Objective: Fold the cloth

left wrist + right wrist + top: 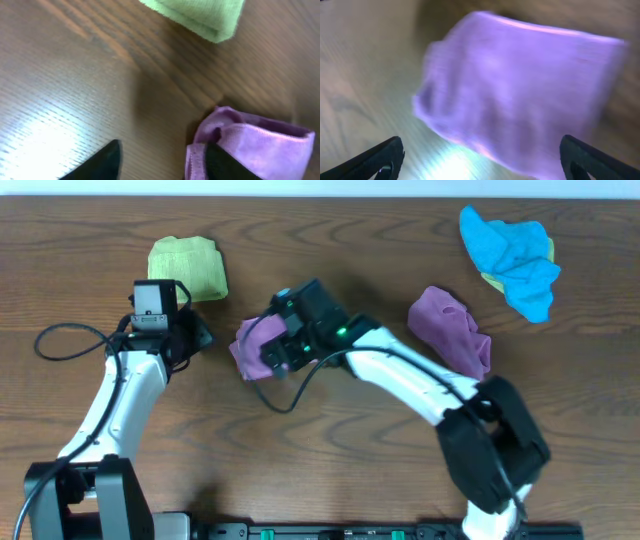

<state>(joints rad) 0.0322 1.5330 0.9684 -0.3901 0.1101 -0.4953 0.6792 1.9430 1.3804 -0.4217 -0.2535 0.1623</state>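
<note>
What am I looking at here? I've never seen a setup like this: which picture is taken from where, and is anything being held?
Two robot arms work at a wooden table. The overhead picture looks straight down: the left arm and the right arm both reach towards a bunched purple cloth near the centre. The other two pictures come from a camera on each wrist, so the dark tips at their lower edges are that arm's own jaws. Also lying there are a green cloth, a blue cloth and a second purple cloth. Both pairs of jaws stand open close to the cloth; nothing is held.
</note>
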